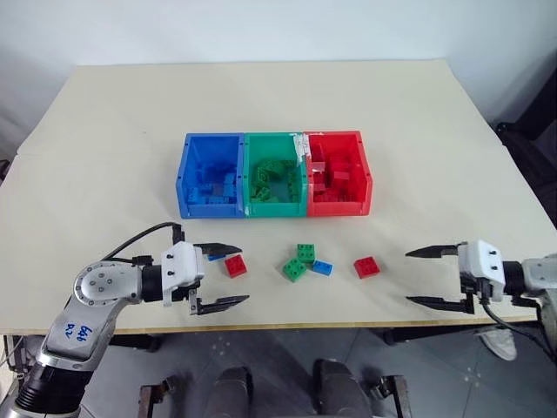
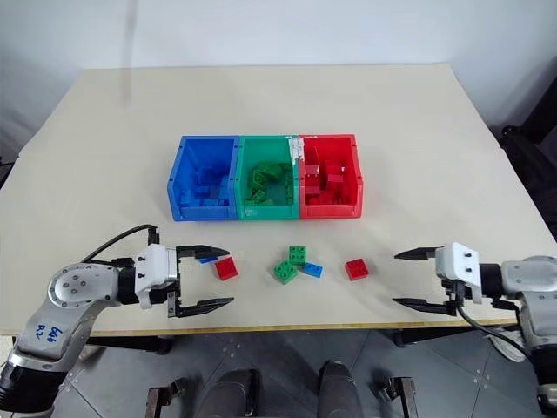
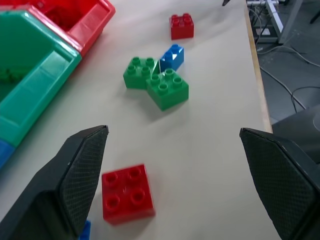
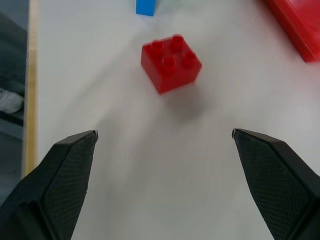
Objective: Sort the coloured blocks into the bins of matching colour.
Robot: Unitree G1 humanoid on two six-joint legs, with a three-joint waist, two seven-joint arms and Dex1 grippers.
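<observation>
— Six loose blocks are counted along the table's (image 1: 104,157) front edge from the head views: a red block (image 1: 235,266) and a blue one (image 1: 216,257) by the left gripper (image 1: 219,277), two green blocks (image 1: 300,261) touching a small blue block (image 1: 322,267) at mid-edge, another red block (image 1: 366,266) toward the right gripper (image 1: 431,278). The bins (image 1: 275,174) stand behind, mid-table, already holding blocks.

— And the wrist views?

— From the left wrist, the fingers (image 3: 80,175) are seen wide apart, the near red block just inside one. From the right wrist, spread fingers (image 4: 70,170) face the other red block (image 4: 171,62) — nothing is held.

— So a pick is being lined up; a reach forward and a closing are called for next.
</observation>
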